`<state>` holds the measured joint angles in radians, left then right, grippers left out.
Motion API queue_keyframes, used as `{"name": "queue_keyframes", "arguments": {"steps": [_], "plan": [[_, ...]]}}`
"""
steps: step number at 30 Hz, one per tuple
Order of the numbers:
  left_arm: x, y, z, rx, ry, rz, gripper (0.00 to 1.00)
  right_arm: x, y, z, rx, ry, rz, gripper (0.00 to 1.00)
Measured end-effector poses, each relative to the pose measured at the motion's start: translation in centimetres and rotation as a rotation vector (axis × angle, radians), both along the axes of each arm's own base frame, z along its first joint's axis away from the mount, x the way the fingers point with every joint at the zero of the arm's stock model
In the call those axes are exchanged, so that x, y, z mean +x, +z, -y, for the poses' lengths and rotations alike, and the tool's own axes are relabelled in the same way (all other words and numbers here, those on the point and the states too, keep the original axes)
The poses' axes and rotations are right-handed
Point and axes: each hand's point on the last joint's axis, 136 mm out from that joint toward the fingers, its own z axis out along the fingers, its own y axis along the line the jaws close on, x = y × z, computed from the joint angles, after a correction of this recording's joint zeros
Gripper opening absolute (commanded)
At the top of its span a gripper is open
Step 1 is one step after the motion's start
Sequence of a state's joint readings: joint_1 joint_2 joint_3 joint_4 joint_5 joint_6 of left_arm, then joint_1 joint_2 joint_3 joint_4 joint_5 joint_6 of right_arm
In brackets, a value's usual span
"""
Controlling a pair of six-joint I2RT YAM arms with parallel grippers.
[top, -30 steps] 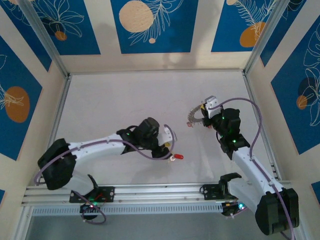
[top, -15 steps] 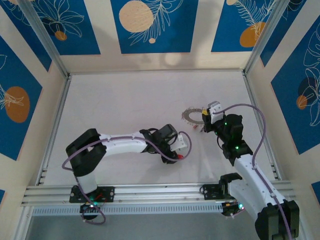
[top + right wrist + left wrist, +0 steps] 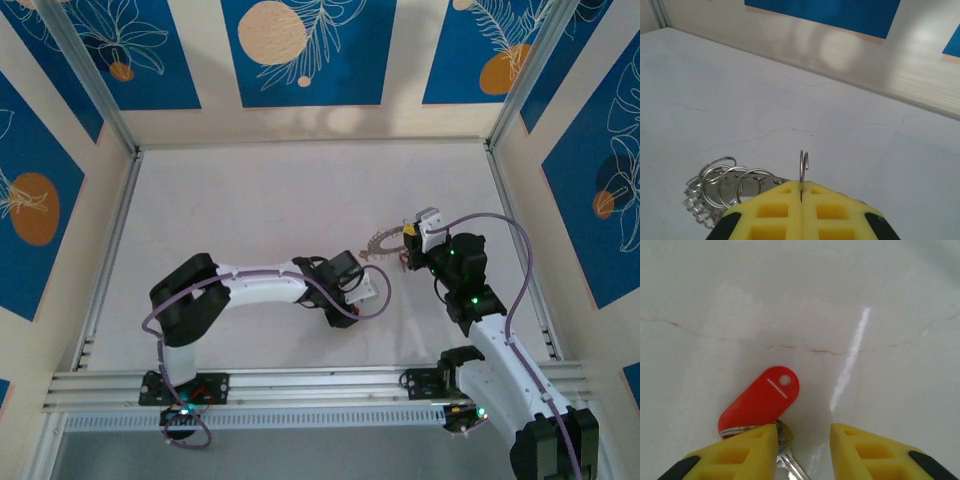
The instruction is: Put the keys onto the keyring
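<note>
Fingers (image 3: pixel 740 455) of the left gripper (image 3: pixel 803 432) stand parted just above the pale surface (image 3: pixel 875 315), and we see bare surface in the gap between them. The gripper is released and is not closed on anything.

A key (image 3: pixel 760 401) lies flat there. Its red tag points away from us and to the right, with a small hole at the far end. Its silver blade runs back toward the camera and lies just beside the left-hand finger. The tag's near end meets that fingertip, but we cannot tell whether it touches the fingertip or slips under it.

The right gripper (image 3: pixel 801 186) is clenched. Its yellow fingers are pressed together on a thin wire loop of the keyring (image 3: pixel 803 165), which stands upright and edge-on out of the tips. A bunch of small rings (image 3: pixel 730 182) sits just left of those fingers, and a wall (image 3: pixel 920 75) rises beyond the surface.

From above, we find both arms reaching to the middle of the surface. The right gripper is to the right of the left one and a little farther back, near it but apart. The keyring juts from the right gripper toward the left arm.
</note>
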<state>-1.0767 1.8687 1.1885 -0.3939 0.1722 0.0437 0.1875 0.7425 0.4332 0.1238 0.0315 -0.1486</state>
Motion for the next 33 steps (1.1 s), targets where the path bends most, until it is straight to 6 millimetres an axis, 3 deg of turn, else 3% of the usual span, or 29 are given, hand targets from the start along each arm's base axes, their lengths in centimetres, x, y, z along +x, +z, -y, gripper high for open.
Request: {"name": "queue_keyframes", "arguments": {"steps": [7, 16, 25, 33], "plan": [[1.0, 0.2, -0.3, 0.024, 0.059, 0.028, 0.40, -0.3, 0.8, -0.2, 0.012, 0.012, 0.029, 0.00], [2.0, 0.4, -0.5, 0.051, 0.144, 0.043, 0.37, -0.5, 1.0, -0.3, 0.016, 0.025, 0.036, 0.00], [2.1, -1.1, -0.9, 0.114, 0.181, 0.030, 0.38, -0.5, 1.0, -0.4, 0.010, 0.037, 0.039, 0.00], [2.8, -1.1, -1.5, 0.143, 0.222, 0.068, 0.25, -0.5, 1.0, -0.7, 0.014, 0.053, 0.038, 0.00]]}}
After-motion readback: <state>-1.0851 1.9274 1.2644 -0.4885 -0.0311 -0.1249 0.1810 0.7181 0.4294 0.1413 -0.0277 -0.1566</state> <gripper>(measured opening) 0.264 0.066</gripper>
